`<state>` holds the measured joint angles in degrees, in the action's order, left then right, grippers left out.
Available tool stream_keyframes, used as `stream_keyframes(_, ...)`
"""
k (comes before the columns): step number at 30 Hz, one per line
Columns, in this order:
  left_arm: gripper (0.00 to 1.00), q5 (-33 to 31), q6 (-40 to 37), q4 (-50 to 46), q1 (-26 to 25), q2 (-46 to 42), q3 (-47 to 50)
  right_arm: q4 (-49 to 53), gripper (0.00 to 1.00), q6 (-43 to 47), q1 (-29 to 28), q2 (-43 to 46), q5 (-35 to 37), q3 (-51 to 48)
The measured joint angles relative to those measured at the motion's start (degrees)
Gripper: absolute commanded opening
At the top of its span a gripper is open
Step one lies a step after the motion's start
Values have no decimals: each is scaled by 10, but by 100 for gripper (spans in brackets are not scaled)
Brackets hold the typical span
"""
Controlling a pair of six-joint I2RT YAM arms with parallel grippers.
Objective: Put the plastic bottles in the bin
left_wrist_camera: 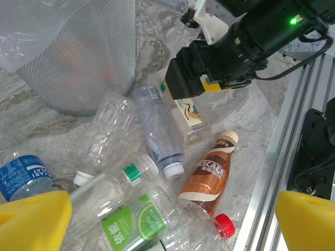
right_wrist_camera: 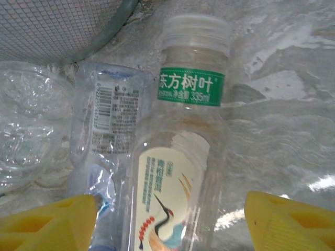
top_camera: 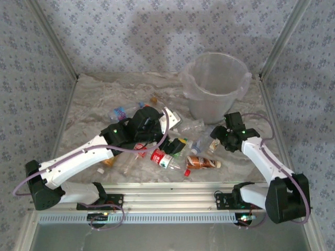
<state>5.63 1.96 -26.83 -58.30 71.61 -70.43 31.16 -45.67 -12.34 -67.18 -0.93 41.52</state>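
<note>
we are lining up a grasp, the right pincer (right_wrist_camera: 171,222) half open and empty astride the crane-label bottle (right_wrist_camera: 183,172), needing to squeeze then lift toward the bin (top_camera: 209,104) ahead-left.

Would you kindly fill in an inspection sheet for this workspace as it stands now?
Surface: marbled tabletop, bottles strewn across its middle.
Job's things: plastic bottles lying on the table, among them a brown Nescafe bottle; bin upright at the far right, bag-lined.
Clutter: nothing seen.
Grippers: left gripper open above the pile; right gripper open, astride a crane-label bottle, with gaps on both sides.
Cables: purple cables looped along both arms.
Surroundings: patterned walls; metal rail at the near edge.
</note>
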Motion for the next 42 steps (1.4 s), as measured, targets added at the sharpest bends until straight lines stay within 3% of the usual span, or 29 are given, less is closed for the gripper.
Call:
stream_keyframes(12, 99, 16, 2, 0, 0, 0, 1, -58, 75, -1, 1, -64, -2, -15)
stream_keyframes(42, 100, 3, 18, -37, 0, 17, -24, -78, 75, 2, 29, -136, 14, -24)
